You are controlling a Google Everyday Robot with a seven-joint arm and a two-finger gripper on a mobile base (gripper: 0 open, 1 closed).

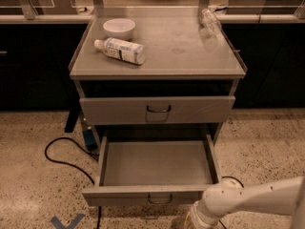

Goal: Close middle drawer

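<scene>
The middle drawer (157, 163) is pulled far out of the grey cabinet. It is wide and shallow, with a flat empty grey tray, a low front panel (143, 195) and a small wire handle (159, 200). My white arm (248, 202) comes in from the lower right. My gripper (190, 222) is at its end, at the bottom edge of the view, just below and right of the drawer's front panel, and is mostly cut off. It does not visibly touch the drawer.
Above the open drawer is a taller-fronted grey drawer (157, 109) with a dark handle, pushed in. On the cabinet top (190, 56) lie a white bottle (120, 50), a white bowl (119, 27) and a clear bottle (208, 20). A black cable (62, 151) runs over the speckled floor at the left.
</scene>
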